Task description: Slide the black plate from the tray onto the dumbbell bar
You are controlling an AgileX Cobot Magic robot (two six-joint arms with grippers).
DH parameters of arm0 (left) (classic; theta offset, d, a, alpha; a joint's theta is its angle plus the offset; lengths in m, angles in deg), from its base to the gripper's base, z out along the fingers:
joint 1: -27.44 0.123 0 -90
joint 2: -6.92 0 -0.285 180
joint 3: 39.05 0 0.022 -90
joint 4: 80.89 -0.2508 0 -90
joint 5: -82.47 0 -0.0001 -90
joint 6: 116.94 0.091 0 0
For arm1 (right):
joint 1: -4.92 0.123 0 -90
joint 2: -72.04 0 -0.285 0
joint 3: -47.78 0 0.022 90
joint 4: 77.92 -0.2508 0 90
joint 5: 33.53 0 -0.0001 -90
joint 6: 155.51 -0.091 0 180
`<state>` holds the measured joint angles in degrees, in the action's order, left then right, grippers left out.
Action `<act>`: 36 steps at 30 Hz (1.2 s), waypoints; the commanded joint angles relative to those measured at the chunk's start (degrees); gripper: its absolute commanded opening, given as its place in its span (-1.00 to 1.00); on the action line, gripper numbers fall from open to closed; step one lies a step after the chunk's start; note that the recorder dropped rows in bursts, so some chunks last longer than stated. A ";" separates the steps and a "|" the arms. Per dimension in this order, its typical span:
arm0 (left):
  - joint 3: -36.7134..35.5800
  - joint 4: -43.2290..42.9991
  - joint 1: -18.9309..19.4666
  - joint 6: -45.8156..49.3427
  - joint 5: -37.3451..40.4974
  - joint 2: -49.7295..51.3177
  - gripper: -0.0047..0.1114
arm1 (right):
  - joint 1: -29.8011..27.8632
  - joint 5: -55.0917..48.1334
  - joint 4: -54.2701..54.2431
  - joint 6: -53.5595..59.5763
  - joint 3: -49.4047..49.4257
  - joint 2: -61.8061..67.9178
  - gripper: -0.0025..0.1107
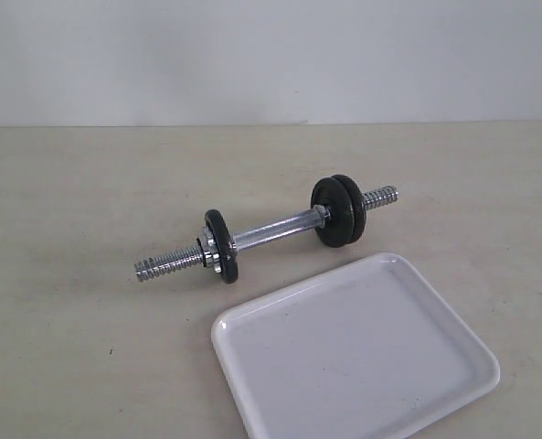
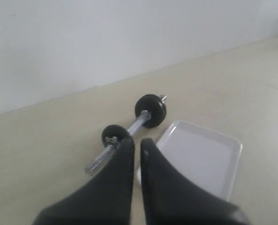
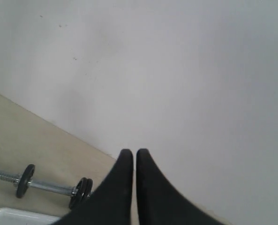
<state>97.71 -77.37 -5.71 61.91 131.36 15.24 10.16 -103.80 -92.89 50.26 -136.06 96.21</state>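
Beside glossy tray (image 1: pixel 362 357), threaded chrome bar (image 1: pixel 272 231)

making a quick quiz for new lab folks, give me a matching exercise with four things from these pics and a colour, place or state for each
Things:
1 tray
2 single black disc
3 pair of black discs
4 left hand

Descriptions:
a shut, holding nothing
b near the left threaded end of the dumbbell bar in the exterior view
c white and glossy
d side by side near the bar's right end in the exterior view

Pairs: 1-c, 2-b, 3-d, 4-a
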 commanded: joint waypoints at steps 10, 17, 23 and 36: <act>-25.47 14.55 6.76 -2.13 -44.36 -0.53 -0.84 | -0.06 0.30 -0.94 -4.46 0.45 -0.44 -0.96; -33.98 17.09 16.21 -3.34 -48.40 -0.53 -0.84 | -0.06 0.30 -1.19 -4.46 0.45 -0.44 -0.96; -33.98 16.01 23.46 1.15 -41.59 -0.53 -0.84 | -0.06 0.30 -1.90 -4.74 0.45 -0.24 -0.96; -33.98 14.85 32.58 2.96 -37.20 -0.53 -0.84 | -0.06 0.30 -1.90 -4.25 0.45 -0.24 -0.96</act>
<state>63.92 -61.97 26.02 64.56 94.06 14.87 10.16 -103.90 -94.84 45.84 -135.75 95.71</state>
